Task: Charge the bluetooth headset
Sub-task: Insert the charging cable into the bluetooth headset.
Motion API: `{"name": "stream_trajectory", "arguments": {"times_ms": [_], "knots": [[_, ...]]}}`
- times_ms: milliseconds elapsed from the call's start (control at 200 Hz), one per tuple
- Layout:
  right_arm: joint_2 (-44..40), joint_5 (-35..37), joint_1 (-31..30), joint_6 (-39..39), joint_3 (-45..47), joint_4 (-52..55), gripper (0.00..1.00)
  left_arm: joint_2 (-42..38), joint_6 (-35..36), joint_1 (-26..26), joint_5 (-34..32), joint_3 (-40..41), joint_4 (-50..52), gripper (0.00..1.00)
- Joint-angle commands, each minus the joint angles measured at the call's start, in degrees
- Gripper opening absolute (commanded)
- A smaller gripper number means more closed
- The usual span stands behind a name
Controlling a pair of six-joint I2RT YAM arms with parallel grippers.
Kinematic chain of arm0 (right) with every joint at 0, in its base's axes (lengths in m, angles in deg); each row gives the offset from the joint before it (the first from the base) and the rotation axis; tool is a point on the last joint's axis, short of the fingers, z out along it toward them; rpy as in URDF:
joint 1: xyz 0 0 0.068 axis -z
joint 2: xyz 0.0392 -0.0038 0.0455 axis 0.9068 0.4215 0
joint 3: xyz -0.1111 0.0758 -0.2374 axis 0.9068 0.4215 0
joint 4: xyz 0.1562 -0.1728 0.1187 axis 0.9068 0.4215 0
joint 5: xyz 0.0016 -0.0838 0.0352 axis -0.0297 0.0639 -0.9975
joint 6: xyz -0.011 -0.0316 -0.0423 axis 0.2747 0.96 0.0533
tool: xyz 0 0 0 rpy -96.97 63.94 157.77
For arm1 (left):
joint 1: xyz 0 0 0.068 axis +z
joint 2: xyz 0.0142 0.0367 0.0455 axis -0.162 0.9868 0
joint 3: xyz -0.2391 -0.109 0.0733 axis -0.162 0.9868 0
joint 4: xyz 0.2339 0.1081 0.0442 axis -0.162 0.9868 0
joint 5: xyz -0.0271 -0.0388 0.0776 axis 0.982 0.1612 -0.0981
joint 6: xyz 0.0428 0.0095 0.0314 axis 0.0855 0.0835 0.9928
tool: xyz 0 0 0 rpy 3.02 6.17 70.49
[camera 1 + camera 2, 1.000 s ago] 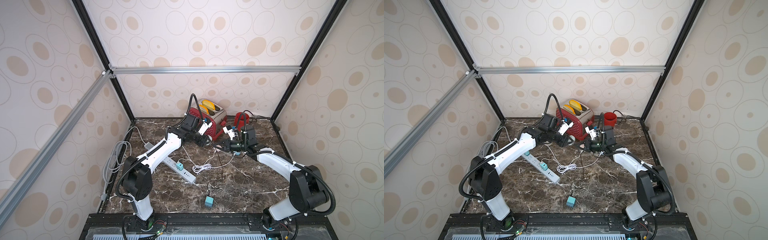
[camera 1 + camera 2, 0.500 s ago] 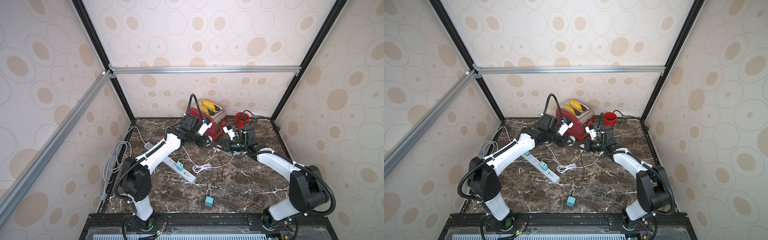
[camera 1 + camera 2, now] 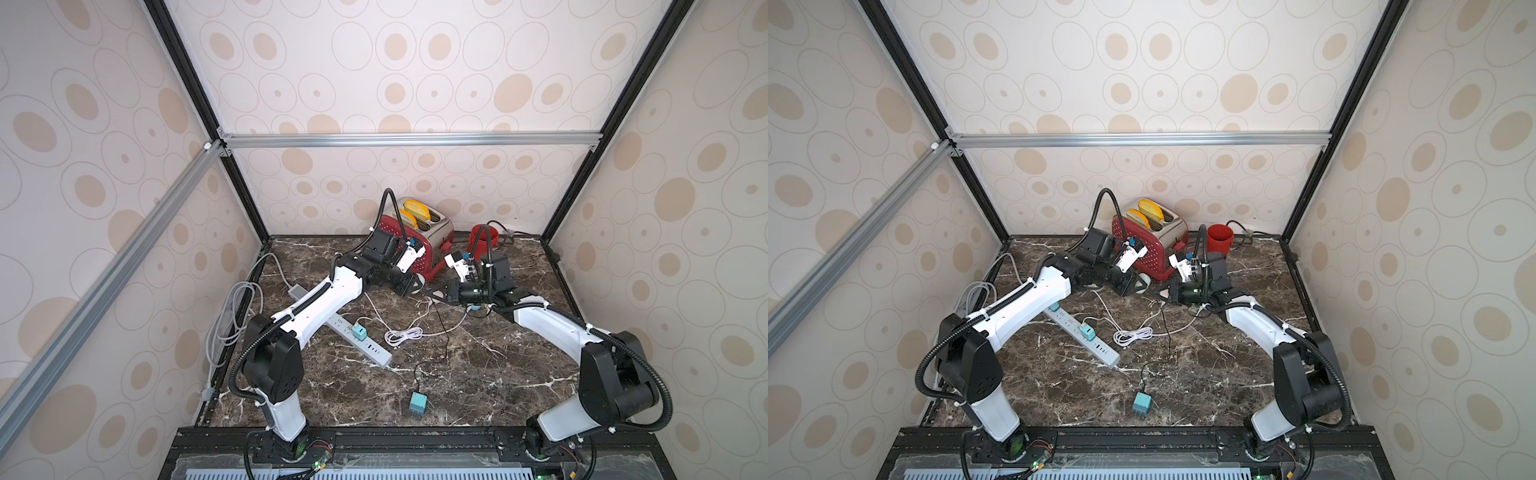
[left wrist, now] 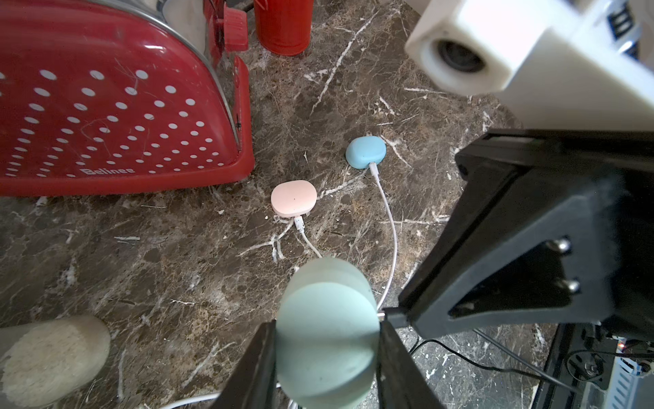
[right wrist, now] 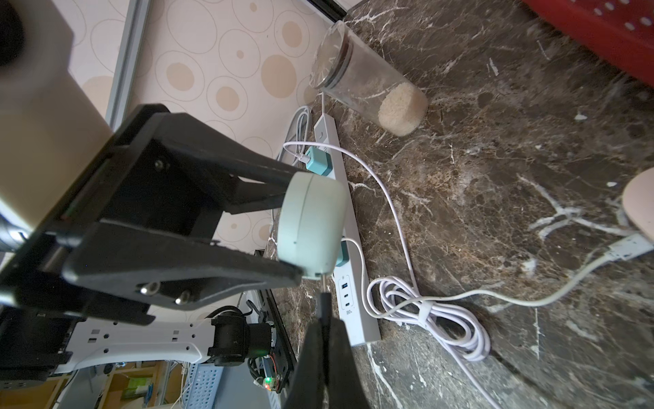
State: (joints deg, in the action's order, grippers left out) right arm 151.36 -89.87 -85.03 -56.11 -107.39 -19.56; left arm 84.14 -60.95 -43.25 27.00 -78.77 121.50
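Note:
The bluetooth headset is a pale green earbud case (image 4: 327,333), held off the table between the black fingers of my left gripper (image 4: 327,322), which is shut on it. The right wrist view shows the case (image 5: 311,226) from the side. My right gripper (image 5: 323,318) is shut on a black charging plug (image 5: 323,301), and the plug's metal tip touches the case's lower edge. In both top views the two grippers (image 3: 409,286) (image 3: 1163,293) meet tip to tip in front of the toaster. The thin black cable (image 3: 442,332) trails to a teal charger (image 3: 417,403) lying loose on the table.
A red toaster (image 3: 419,245) and a red cup (image 3: 482,245) stand at the back. A pink case (image 4: 293,198) and a blue case (image 4: 366,152) lie below with white cables plugged in. A power strip (image 3: 361,336), a coiled white cable (image 3: 403,334) and a rice jar (image 5: 371,81) lie to the left.

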Motion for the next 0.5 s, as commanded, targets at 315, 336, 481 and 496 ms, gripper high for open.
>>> {"name": "stream_trajectory", "arguments": {"times_ms": [315, 336, 481, 496], "knots": [[-1.8, 2.1, -0.9, 2.2, -2.3, 1.8, 0.00, 1.7, 1.4, -1.5, -2.4, -4.9, 4.8, 0.07], [-2.0, 2.1, -0.9, 2.5, -2.3, 2.2, 0.00, 1.7, 1.4, -1.5, -2.9, -5.1, 5.0, 0.06], [-3.0, 0.7, -0.9, 4.0, -2.4, 4.2, 0.00, 1.9, 0.4, -0.9, -5.1, -5.5, 5.8, 0.06], [-3.1, 0.6, -0.9, 4.1, -2.4, 4.4, 0.00, 2.1, 0.3, -0.9, -5.2, -5.6, 5.8, 0.06]]}}
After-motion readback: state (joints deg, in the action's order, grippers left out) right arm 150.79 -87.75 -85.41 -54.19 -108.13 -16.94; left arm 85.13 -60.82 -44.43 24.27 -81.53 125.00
